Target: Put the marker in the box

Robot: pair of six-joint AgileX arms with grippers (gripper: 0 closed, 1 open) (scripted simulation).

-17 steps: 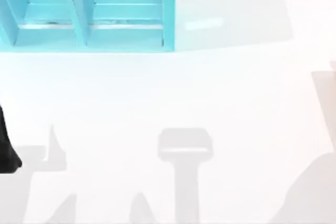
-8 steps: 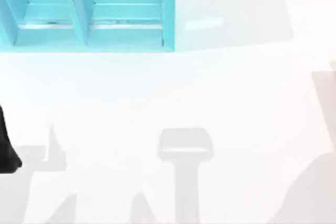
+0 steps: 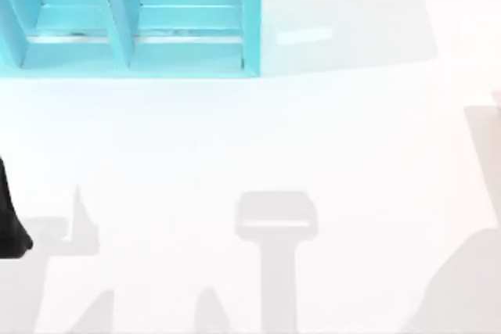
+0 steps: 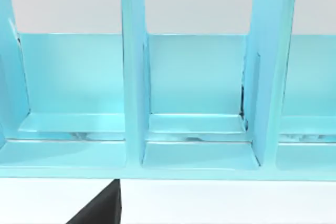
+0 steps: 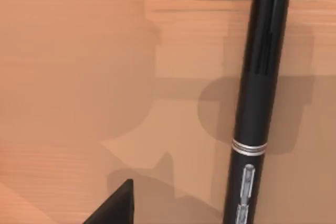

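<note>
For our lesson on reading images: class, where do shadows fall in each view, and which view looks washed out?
Top view: the white table looks washed out, with pale grey shadows near its front edge. Right wrist view: soft shadows lie on the wooden surface beside the marker. Left wrist view: the blue box is evenly lit.

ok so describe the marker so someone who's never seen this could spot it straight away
In the right wrist view a tan, wood-grained surface lies under the camera. Lying on it is the marker, a slim, glossy black pen-shaped barrel. A thin silvery ring and a small silvery clip-like mark on the barrel set it apart from the blunt black gripper finger nearby.
</note>
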